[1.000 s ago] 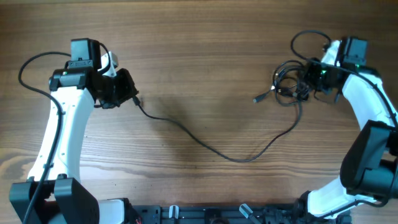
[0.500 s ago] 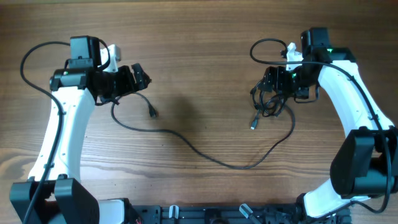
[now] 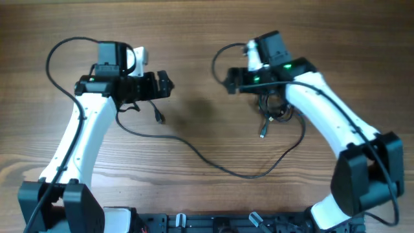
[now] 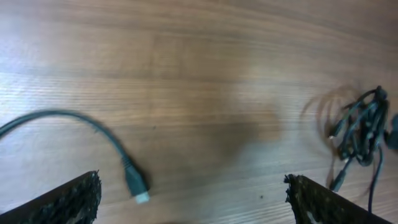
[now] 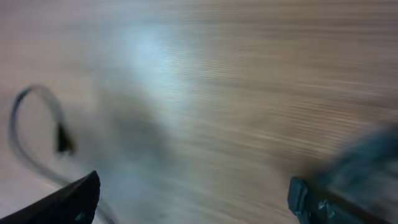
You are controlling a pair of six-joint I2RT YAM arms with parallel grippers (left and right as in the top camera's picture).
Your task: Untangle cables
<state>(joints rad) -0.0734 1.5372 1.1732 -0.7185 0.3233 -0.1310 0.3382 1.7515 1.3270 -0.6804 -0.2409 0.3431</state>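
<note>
Overhead view: the cables are seen as a knotted bundle (image 3: 275, 111) on the worktop (image 3: 194, 39), with one long cord (image 3: 213, 162) trailing from it in a slack curve. The cord's plug (image 3: 160, 118) lies well apart from the bundle. The left end effector (image 3: 165, 84) and right end effector (image 3: 231, 81) are both spread wide and empty, the right one near the bundle. The step in hand is judged to be repositioning between pulls. Next, the bundle must be regrasped and a second cord drawn out gently.
</note>
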